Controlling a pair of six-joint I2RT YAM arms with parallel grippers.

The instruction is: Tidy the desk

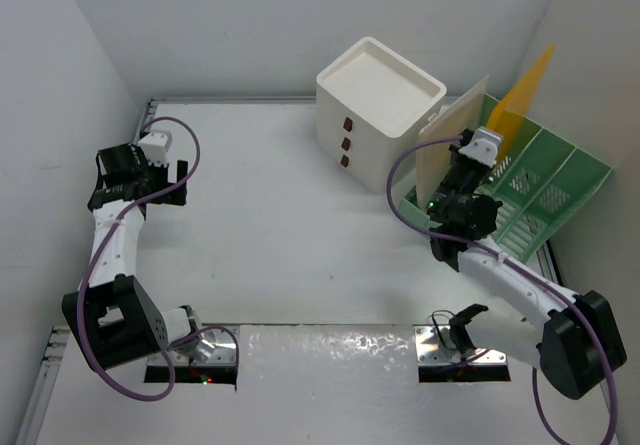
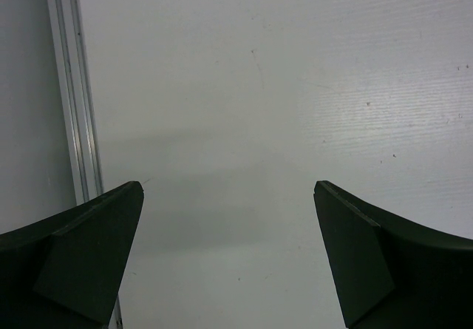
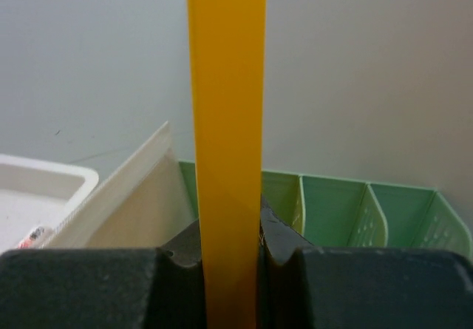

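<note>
The white desk (image 1: pixel 270 235) carries a white three-drawer box (image 1: pixel 378 110) and a green file rack (image 1: pixel 540 180) at the right. A cream folder (image 1: pixel 448 145) stands in the rack's left slot. My right gripper (image 1: pixel 487 145) is shut on a yellow-orange folder (image 1: pixel 525 90), held upright over the rack; in the right wrist view the folder (image 3: pixel 225 122) is pinched edge-on between the fingers (image 3: pixel 277 236). My left gripper (image 1: pixel 182 183) is open and empty above the desk's far left, its fingers (image 2: pixel 89 248) wide apart over the bare desk (image 2: pixel 259 107).
Grey walls close in on the left, back and right. A grey metal rail (image 2: pixel 74 107) runs along the desk's left edge. The cream folder (image 3: pixel 126 203) stands just left of the held folder, the green rack's dividers (image 3: pixel 362 203) to its right.
</note>
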